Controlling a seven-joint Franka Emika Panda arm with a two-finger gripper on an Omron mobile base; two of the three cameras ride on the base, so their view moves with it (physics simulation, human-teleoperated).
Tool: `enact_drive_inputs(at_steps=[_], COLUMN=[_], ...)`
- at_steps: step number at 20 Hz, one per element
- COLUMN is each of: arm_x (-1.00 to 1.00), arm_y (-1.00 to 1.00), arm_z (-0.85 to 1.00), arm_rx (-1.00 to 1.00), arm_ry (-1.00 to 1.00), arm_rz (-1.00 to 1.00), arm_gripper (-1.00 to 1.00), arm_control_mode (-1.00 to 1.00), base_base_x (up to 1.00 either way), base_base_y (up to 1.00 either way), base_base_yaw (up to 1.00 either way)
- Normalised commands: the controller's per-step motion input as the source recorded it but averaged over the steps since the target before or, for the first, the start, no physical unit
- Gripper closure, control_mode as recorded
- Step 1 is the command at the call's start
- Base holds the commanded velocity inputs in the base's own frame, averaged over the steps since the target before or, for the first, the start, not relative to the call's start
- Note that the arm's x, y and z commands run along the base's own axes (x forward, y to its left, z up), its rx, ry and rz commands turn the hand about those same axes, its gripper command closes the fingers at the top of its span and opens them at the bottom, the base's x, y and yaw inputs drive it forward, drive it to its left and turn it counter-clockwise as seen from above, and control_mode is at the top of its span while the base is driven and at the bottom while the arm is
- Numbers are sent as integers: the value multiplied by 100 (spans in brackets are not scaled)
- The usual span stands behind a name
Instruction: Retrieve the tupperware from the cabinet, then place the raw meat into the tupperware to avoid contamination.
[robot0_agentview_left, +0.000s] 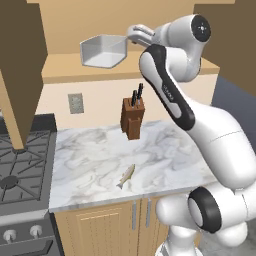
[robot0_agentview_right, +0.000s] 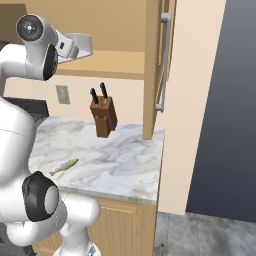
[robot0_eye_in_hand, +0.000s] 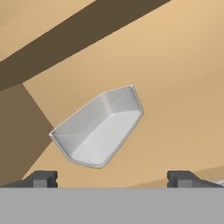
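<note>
Tupperware (robot0_agentview_left: 104, 52) on the shelf inside the open cabinet (robot0_agentview_left: 55, 72), near the gripper (robot0_eye_in_hand: 112, 177) with jaws spread wide, empty; raw meat (robot0_agentview_left: 126, 177) flat on the marble counter (robot0_agentview_left: 90, 165), before the knife block (robot0_agentview_left: 133, 117).

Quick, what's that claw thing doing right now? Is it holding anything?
Gripper: jaws open wide, holding nothing; the tupperware sits just ahead of it in the cabinet.

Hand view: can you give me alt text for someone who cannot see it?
An empty white tupperware sits on the light-wood floor of the cabinet, seen at a tilt. The open pincer is short of it, its two dark fingertips wide apart.
</note>
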Motion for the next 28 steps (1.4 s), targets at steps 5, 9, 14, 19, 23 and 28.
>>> enact_drive_inputs(at_steps=[5,9,14,19,23,28], arm_x=[35,27,33,35,34,32], arm_y=[16,10,4,4,4,7], arm_z=[-19,-28,-5,0,0,4], arm_rx=[-1,-3,0,0,0,0], arm_ry=[2,3,0,0,0,0], arm_rz=[0,0,0,0,0,0], arm_gripper=[-100,-100,-100,-100,-100,-100], arm_control_mode=[-100,-100,-100,-100,-100,-100], base_base_x=[0,0,0,0,0,0], base_base_y=[0,0,0,0,0,0], base_base_yaw=[0,0,0,0,0,0])
